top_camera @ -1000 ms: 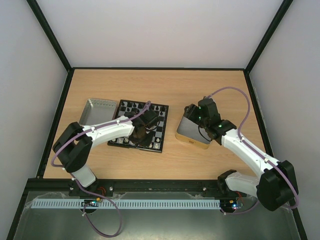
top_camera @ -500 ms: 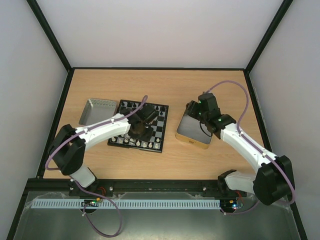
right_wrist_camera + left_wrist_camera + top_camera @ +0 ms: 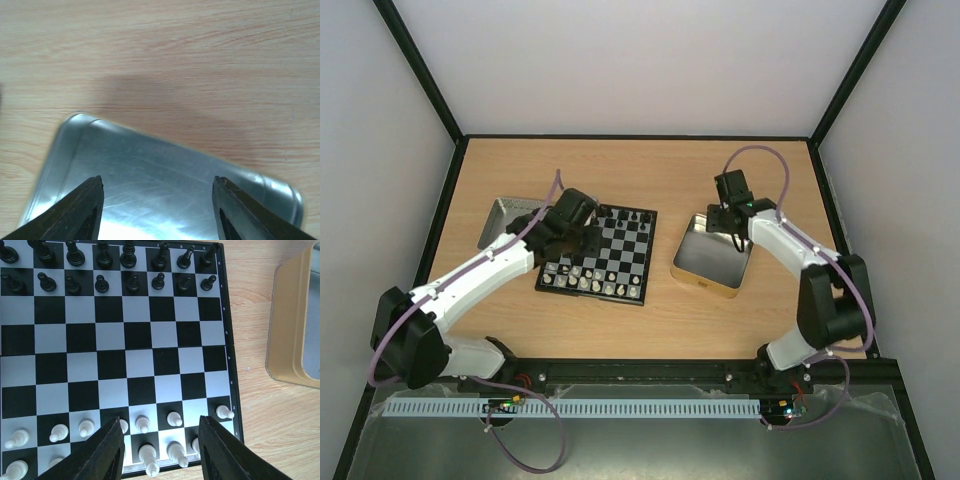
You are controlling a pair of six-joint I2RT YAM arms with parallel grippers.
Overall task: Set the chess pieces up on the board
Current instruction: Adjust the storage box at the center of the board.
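Chess pieces (image 3: 174, 418) line the board (image 3: 125, 340); left fingers (image 3: 107, 452) have spread and lifted off, right fingers (image 3: 77, 210) spread above the bare tin (image 3: 165, 175): setup seems done.

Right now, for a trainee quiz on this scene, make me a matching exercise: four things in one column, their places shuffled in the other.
Things:
1 white pieces
2 black pieces
3 tin
4 tray

Places, seen from the arms:
a left of the board
b far rows of the board
c right of the board
d near rows of the board

Pairs: 1-d, 2-b, 3-c, 4-a
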